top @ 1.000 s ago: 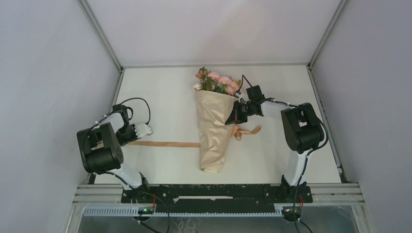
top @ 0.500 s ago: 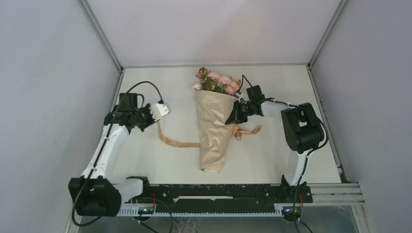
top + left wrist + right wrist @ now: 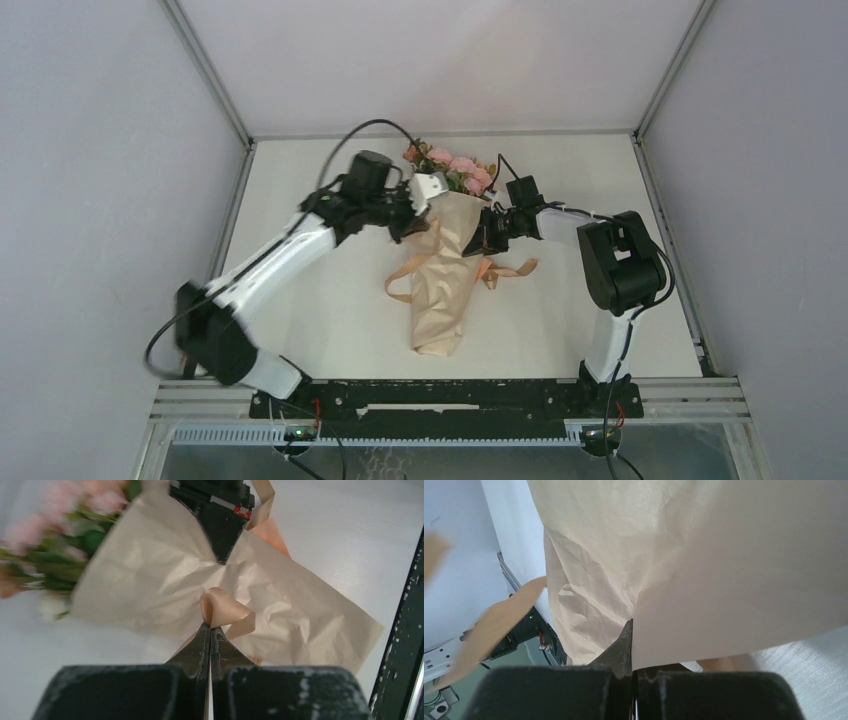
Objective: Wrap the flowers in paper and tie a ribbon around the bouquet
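Observation:
The flowers (image 3: 448,168), pink blooms with green leaves, stick out of the far end of a cone of tan paper (image 3: 440,290) lying mid-table. The left gripper (image 3: 420,228) hangs over the cone's upper left side, shut on the peach ribbon (image 3: 225,611), which curls out from the jaw tips (image 3: 210,627). Ribbon loops show beside the cone at left (image 3: 398,287) and at right (image 3: 512,269). My right gripper (image 3: 478,240) sits at the cone's right edge, shut on the paper (image 3: 724,565), which hides one finger. In the left wrist view the flowers (image 3: 60,535) are blurred.
Grey walls with metal posts close in the white table (image 3: 320,180) on three sides. A black rail (image 3: 440,395) with the arm bases runs along the near edge. A blurred ribbon tail (image 3: 494,625) crosses the right wrist view's left side.
The left arm has swung from the table's left side across to the bouquet, carrying the ribbon. The flat strip has become a loop beside the cone. The right arm has not moved.

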### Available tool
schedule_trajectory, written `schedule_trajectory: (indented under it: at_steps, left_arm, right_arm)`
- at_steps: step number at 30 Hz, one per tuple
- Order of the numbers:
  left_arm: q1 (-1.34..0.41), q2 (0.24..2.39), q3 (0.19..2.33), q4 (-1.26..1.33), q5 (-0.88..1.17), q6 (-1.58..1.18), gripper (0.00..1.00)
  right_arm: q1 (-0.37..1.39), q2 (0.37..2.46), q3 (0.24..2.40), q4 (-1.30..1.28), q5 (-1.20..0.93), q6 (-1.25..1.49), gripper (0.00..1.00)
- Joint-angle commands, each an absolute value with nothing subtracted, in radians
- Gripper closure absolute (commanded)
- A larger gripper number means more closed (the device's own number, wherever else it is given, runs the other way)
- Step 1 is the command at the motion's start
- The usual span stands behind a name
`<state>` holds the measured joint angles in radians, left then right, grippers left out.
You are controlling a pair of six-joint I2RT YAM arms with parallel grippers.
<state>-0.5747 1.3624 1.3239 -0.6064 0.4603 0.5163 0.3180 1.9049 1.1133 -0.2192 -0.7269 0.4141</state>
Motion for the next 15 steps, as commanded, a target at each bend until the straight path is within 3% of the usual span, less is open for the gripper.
schedule_trajectory:
  at_steps: [1, 9, 15]
  left_arm:
    - [-0.622, 1.629, 1.368, -0.482, 0.500, 0.318, 1.00]
    - [-0.664, 1.908, 1.462, -0.420, 0.495, 0.175, 1.00]
    - [-0.673, 2.034, 1.486, -0.433, 0.489, 0.130, 1.00]
  right_arm:
    - [0.323, 1.909, 1.113, -0.172, -0.714, 0.440, 0.98]
    - [0.316, 1.876, 1.113, -0.181, -0.668, 0.469, 0.76]
    - [0.314, 1.788, 1.098, -0.207, -0.557, 0.495, 0.65]
